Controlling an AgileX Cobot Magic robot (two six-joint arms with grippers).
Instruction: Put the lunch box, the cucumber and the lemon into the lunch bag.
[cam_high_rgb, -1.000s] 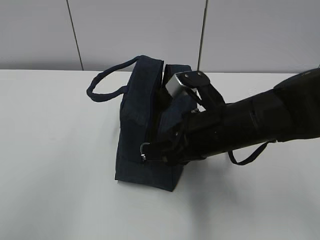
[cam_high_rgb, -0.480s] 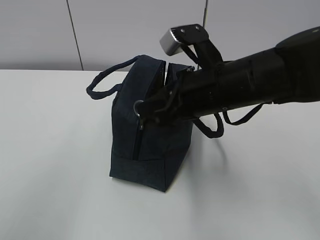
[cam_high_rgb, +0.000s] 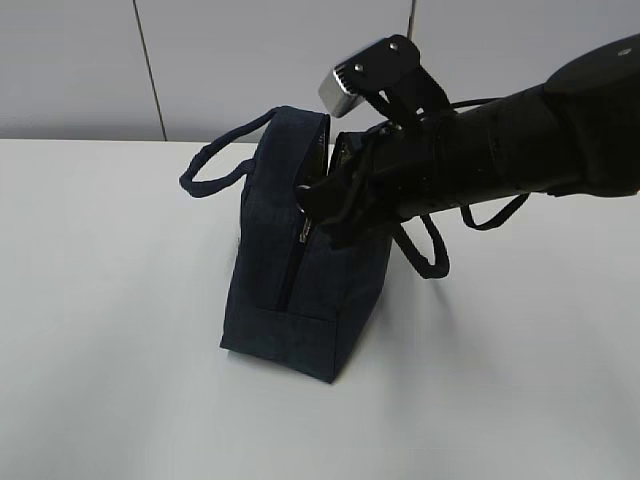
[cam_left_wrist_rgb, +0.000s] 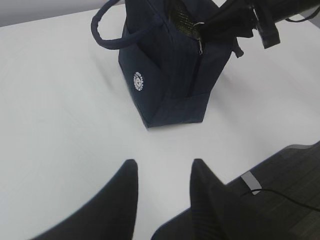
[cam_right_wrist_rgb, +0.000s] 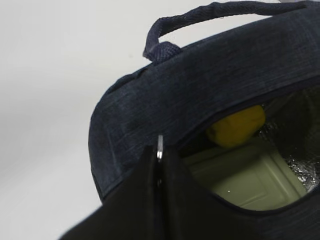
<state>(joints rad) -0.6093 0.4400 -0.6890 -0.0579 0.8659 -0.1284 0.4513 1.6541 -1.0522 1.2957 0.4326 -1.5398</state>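
While the navy lunch bag (cam_high_rgb: 290, 280) stands on the white table (cam_high_rgb: 110, 330) near a grey wall (cam_high_rgb: 250, 60), the right gripper (cam_high_rgb: 318, 205) pinches its zipper ring (cam_right_wrist_rgb: 160, 146) and the left gripper's (cam_left_wrist_rgb: 161, 172) fingers stay apart.

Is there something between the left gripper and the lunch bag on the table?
Nothing visible. In the left wrist view, only bare white table lies between the open left gripper and the lunch bag. The right gripper is shut on the ring pull at the bag's top, not in that path.
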